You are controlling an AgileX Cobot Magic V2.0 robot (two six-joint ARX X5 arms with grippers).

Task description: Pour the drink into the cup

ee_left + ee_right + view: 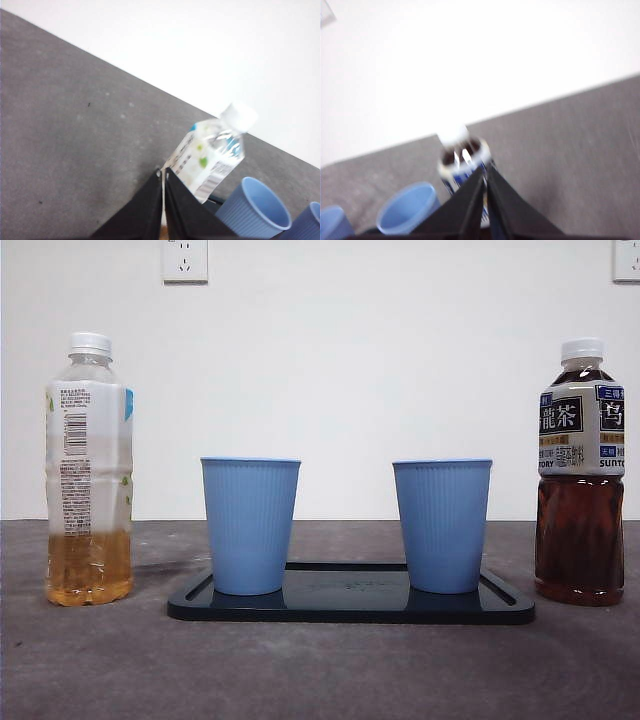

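Bottles (89, 470) (580, 475) upright, capped, flanking cups (250, 525) (442, 525); each just beyond own arm's fingers (163, 175) (485, 172), pressed together, empty.

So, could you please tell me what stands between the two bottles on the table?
In the front view, two blue cups on a dark tray stand between the pale tea bottle and the dark tea bottle.

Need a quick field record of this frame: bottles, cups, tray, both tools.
pale tea bottle: upright, capped, about a third full, off the tray
dark tea bottle: upright, capped, over half full, opposite side
blue cups: two, upright on tray, apart
tray: dark, flat, between the bottles
left tool: shut, near pale tea bottle, holding nothing
right tool: shut, near dark tea bottle, holding nothing
pouring: not started
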